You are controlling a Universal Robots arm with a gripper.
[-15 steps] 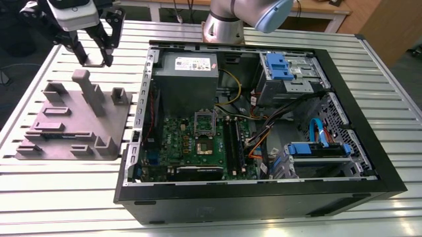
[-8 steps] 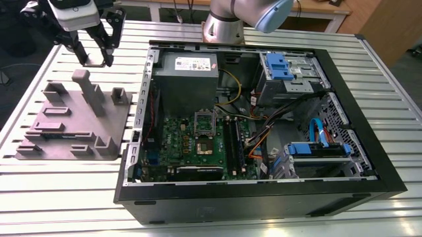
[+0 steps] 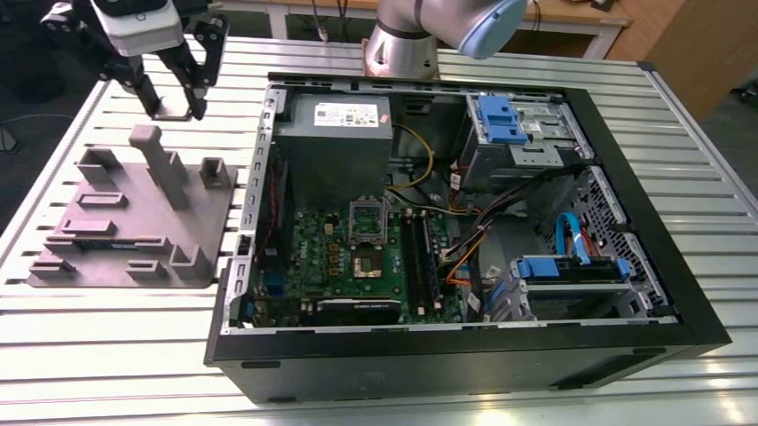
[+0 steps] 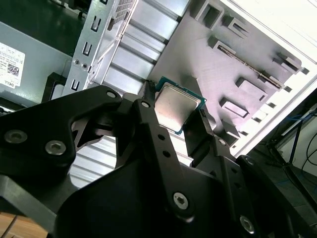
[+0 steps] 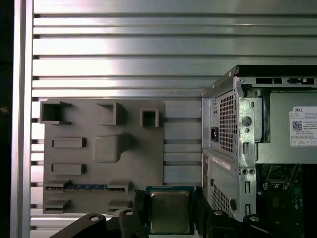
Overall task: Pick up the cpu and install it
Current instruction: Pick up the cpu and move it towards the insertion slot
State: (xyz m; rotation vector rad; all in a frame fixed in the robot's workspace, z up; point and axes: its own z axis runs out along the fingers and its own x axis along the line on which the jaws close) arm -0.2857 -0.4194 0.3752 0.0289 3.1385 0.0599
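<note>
"Two things: where is the cpu (image 4: 179, 105), and how do you have it?"

"It sits between my fingertips (image 4: 148, 106), pinched by two opposite edges, with its metal lid facing both wrist views. My pincer (image 3: 174, 106) is pressed together on it and holds it in the air, touching nothing else."

"How will it handle?"

"Light, thin and stiff, I judge, so weight is no trouble. The lid looks smooth and likely slippery. The underside is probably delicate, so the rim edges are the place to grip, squarely and not hard."

"What lies around you?"

"Beneath me is the slatted table (image 5: 148, 49). The gray fixture tray (image 5: 143, 163) lies under me and just to one side. The computer case (image 5: 233, 148) stands open on my other side, its motherboard (image 3: 311, 253) well below my level."
</note>
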